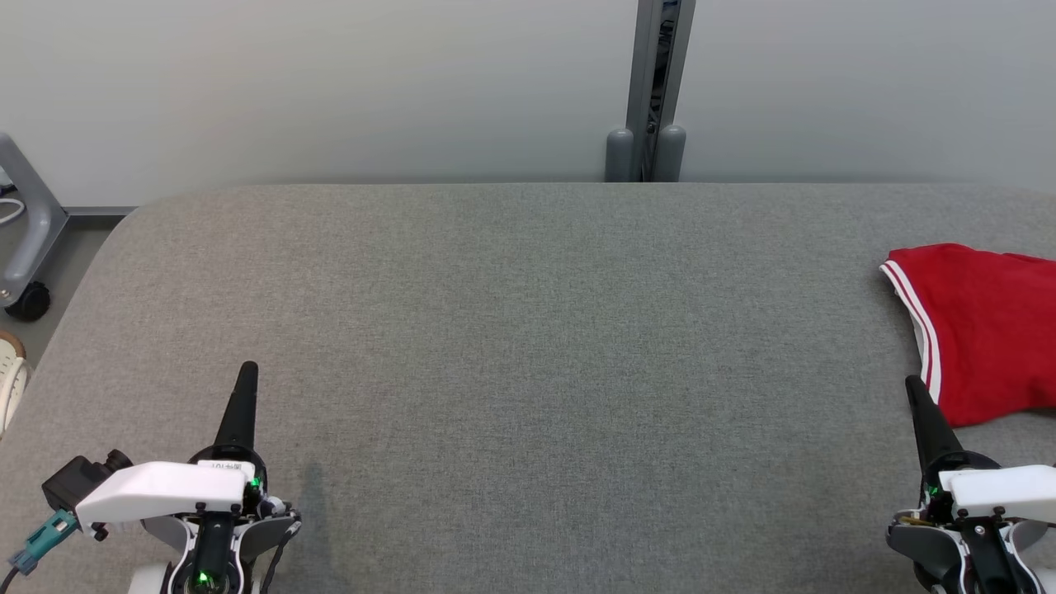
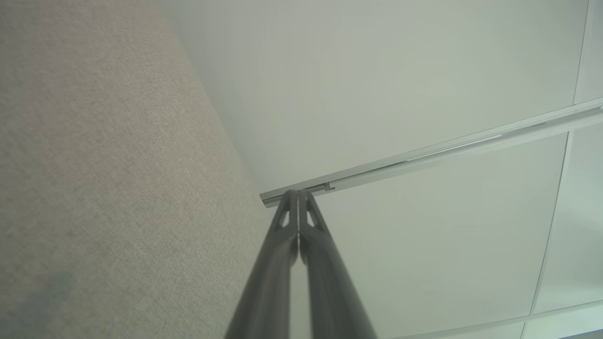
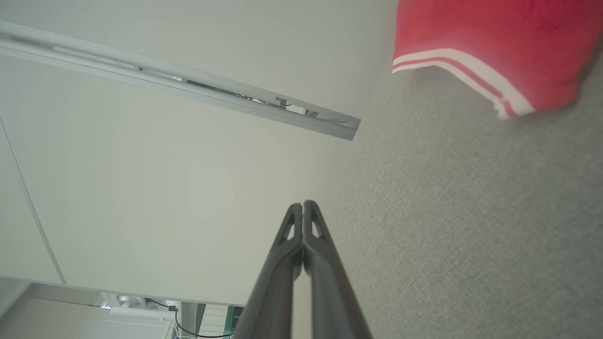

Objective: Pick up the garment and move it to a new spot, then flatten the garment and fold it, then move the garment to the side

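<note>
A red garment [image 1: 982, 330] with white stripes along its hem lies on the grey fabric table [image 1: 528, 346] at the far right, cut off by the picture's edge. The same garment [image 3: 490, 42] appears at the upper right of the right wrist view. My right gripper [image 1: 914, 384] is shut and empty, its tip just beside the garment's near left corner. Over the table's near left part, my left gripper [image 1: 247, 370] is shut and empty, far from the garment. Both wrist views show the fingers pressed together: left gripper [image 2: 297, 193], right gripper [image 3: 302, 205].
A pale wall with a grey vertical post [image 1: 656, 91] stands behind the table. Past the rounded left corner of the table, a grey wheeled stand [image 1: 25, 239] sits on the floor.
</note>
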### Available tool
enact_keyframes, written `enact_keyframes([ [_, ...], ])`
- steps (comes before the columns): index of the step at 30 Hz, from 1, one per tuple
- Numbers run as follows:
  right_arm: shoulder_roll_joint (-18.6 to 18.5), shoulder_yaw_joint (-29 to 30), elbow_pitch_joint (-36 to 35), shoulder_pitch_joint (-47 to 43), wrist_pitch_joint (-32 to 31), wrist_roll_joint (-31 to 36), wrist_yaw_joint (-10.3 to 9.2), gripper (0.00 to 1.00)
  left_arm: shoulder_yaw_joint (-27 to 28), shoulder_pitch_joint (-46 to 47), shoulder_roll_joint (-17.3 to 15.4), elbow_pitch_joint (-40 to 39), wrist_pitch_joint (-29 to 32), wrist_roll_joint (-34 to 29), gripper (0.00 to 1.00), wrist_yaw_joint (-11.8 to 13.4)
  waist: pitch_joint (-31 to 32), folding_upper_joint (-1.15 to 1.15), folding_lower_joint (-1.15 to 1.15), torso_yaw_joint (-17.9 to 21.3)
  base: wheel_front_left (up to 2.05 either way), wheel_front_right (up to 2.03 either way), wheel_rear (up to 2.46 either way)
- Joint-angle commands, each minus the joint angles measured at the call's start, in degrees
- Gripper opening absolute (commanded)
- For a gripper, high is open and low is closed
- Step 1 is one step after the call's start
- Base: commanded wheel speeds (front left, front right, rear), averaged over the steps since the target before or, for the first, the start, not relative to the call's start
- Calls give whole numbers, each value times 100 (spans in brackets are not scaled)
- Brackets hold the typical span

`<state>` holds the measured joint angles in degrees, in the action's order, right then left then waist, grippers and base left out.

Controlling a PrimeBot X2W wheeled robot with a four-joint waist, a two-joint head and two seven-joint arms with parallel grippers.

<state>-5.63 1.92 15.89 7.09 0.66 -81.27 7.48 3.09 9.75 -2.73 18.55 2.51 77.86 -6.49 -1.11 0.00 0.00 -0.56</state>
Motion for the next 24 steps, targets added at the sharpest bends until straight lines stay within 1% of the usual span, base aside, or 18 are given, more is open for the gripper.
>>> enact_keyframes([
  [1,-59,41,-3,88,-36,-116,2,0,45,134,-36,-11,31,101,0,-34,3,0,0,2,0,0,0],
  [24,-99,134,74,178,-257,-1058,2,0,154,287,-42,130,281,1011,0,-88,71,0,0,36,0,0,0],
])
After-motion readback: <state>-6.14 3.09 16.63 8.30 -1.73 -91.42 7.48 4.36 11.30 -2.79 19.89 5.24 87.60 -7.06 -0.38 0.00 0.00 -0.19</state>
